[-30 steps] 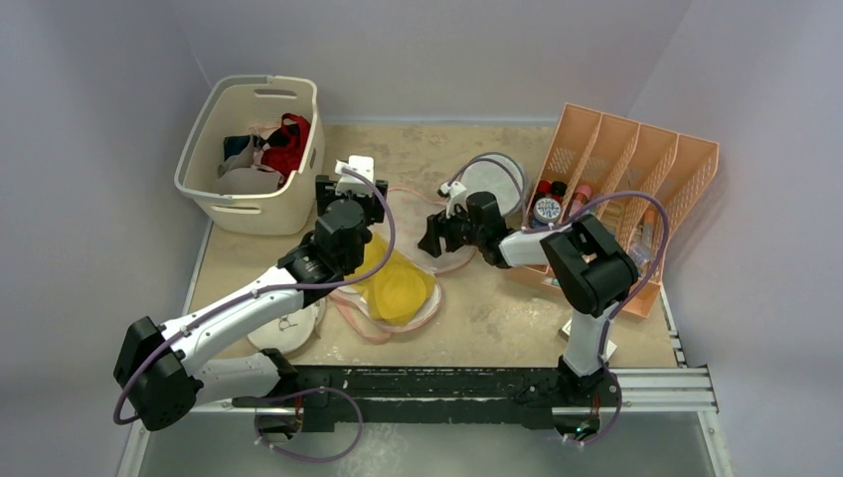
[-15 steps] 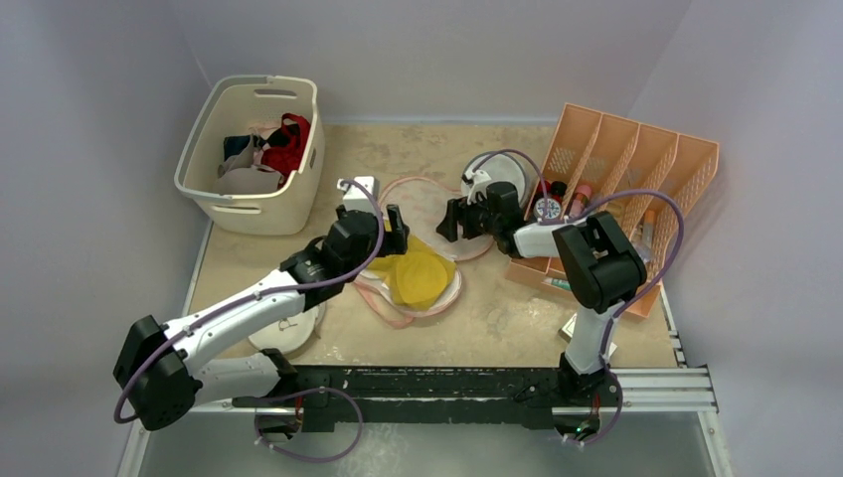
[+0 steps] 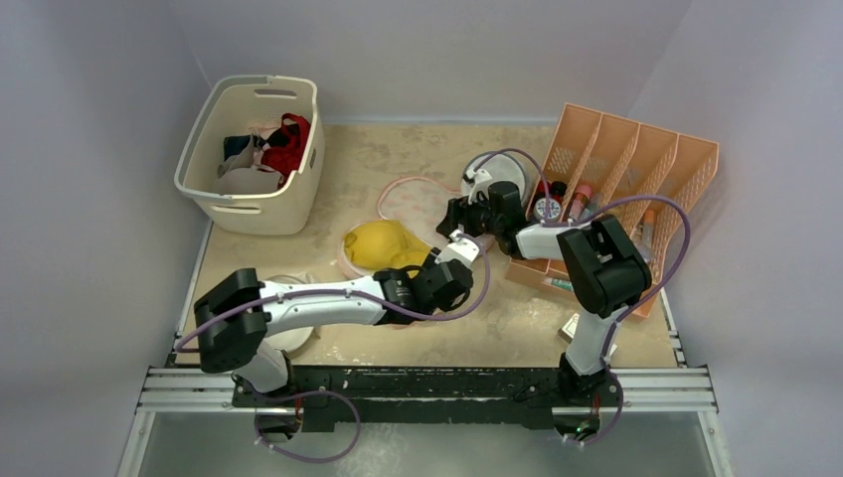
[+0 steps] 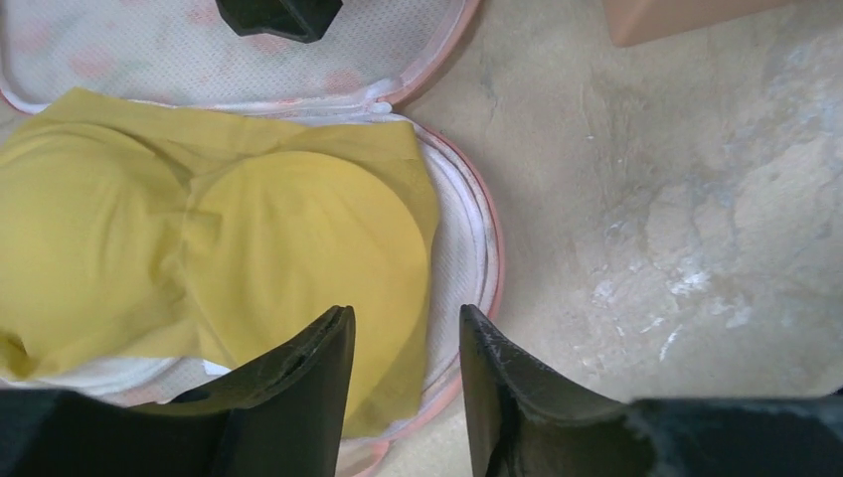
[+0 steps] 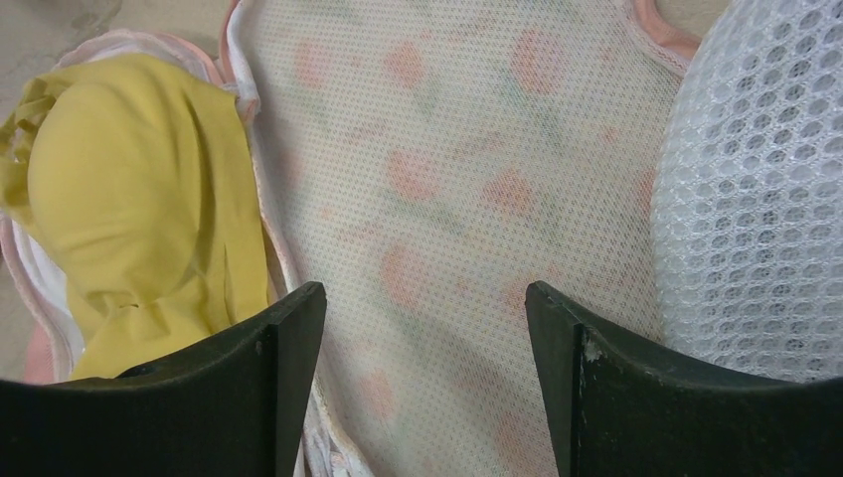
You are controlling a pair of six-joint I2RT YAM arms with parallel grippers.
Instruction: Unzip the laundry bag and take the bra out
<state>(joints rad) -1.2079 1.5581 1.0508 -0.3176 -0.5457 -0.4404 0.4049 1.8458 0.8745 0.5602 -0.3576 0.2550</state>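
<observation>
At the near middle of the table (image 3: 527, 318), my left gripper (image 4: 405, 318) hung low over the bra (image 4: 278, 229). Fingers were a narrow gap apart with nothing between them, and mustard fabric showed below the gap. Contact with the cloth: I could not tell.

The bra lay cups up in the lower half of the laundry bag (image 4: 465, 260) and covered most of it. Pale mesh and pink zip edging showed along its right side. The bag was unzipped and folded open like a book. Its upper half lay flat just beyond, lining up, with the flower print faint through the mesh.

Over that lining was my right gripper (image 5: 422, 298), fingers spread wide, holding nothing. Just to its right, a round white mesh bag (image 5: 756, 199) sat against the open half's edge. Farther right stood an orange file rack (image 3: 636, 159). In the far left corner was a cream basket (image 3: 249, 214) holding garments (image 3: 268, 149), red, dark and white.
</observation>
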